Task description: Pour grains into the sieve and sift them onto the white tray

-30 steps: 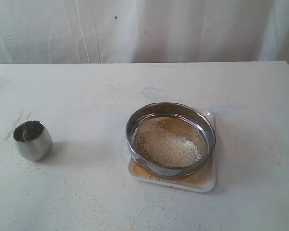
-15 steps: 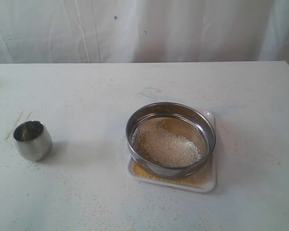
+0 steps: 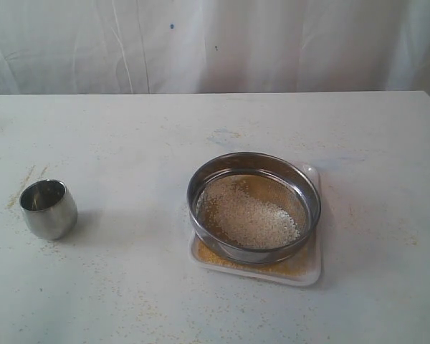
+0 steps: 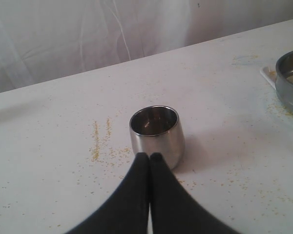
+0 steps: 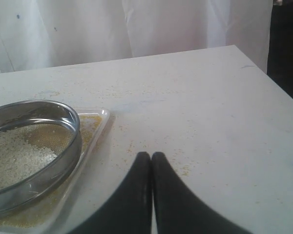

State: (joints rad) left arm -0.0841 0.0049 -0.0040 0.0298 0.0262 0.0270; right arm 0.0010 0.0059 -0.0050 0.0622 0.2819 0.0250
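sieve (image 3: 252, 160) sat on the white tray (image 3: 314, 272), right of the middle of the table (image 3: 201, 122) in the exterior view, with the tray's corners showing past its rim. grains (image 3: 252, 218) lay as a pale heap on the mesh. a thin golden layer of finer ones covered the tray around the front of the sieve. loose specks were scattered over the table. a small steel cup (image 3: 49, 208) stood upright well to the left, apart from the tray. the left pincer (image 4: 149, 156) was closed, its black fingertips pressed together on nothing, pointing at the cup. the right pincer (image 5: 151, 155) was likewise closed and held nothing, above bare table near the tray's side.
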